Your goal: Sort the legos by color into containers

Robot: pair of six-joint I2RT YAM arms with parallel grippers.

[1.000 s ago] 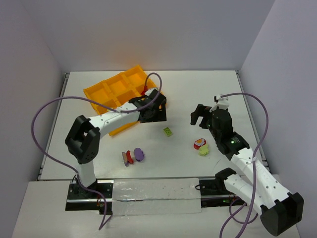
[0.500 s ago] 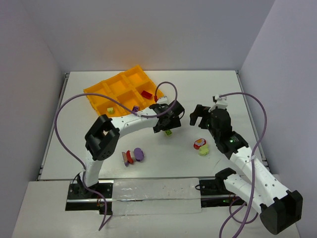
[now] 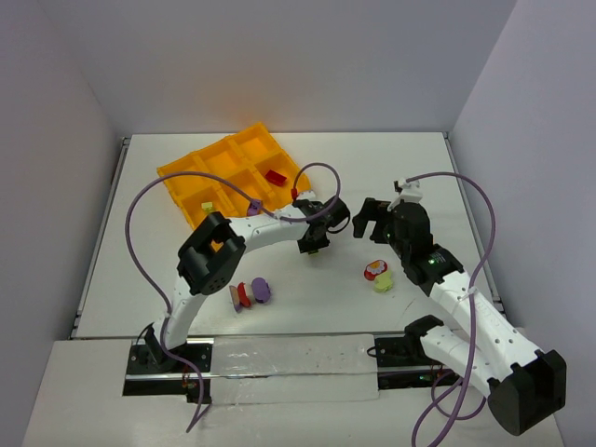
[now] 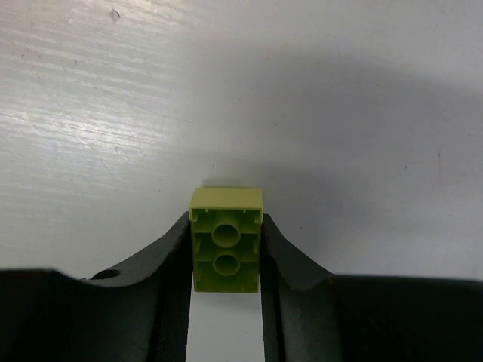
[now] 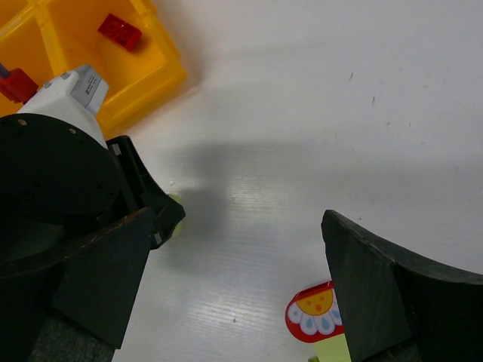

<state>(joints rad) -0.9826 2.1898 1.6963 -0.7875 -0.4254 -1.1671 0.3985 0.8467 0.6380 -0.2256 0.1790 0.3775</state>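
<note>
My left gripper [image 4: 226, 253] is shut on a yellow-green lego [image 4: 226, 240], which lies hollow side up on the white table between the black fingers [image 4: 177, 260]. From above, that gripper [image 3: 315, 245] sits at mid-table, right of the orange-yellow tray [image 3: 172, 177]. The tray's cells hold a red lego [image 3: 276, 177], a yellow-green one [image 3: 208, 206] and a purple one [image 3: 253, 207]. My right gripper [image 3: 372, 222] hovers open and empty just right of the left one. In its own view the right gripper [image 5: 249, 290] faces the left wrist, with the tray [image 5: 162, 72] behind.
A red and purple lego cluster [image 3: 249, 292] lies in front of the left arm. Below the right gripper lies a red flower-printed piece on a yellow-green brick [image 3: 377, 275], also at the bottom edge of the right wrist view [image 5: 315, 313]. Purple cables arch over both arms.
The left arm swung from the tray out to the loose yellow-green lego at mid-table and closed its jaws on it. The right arm barely moved.
</note>
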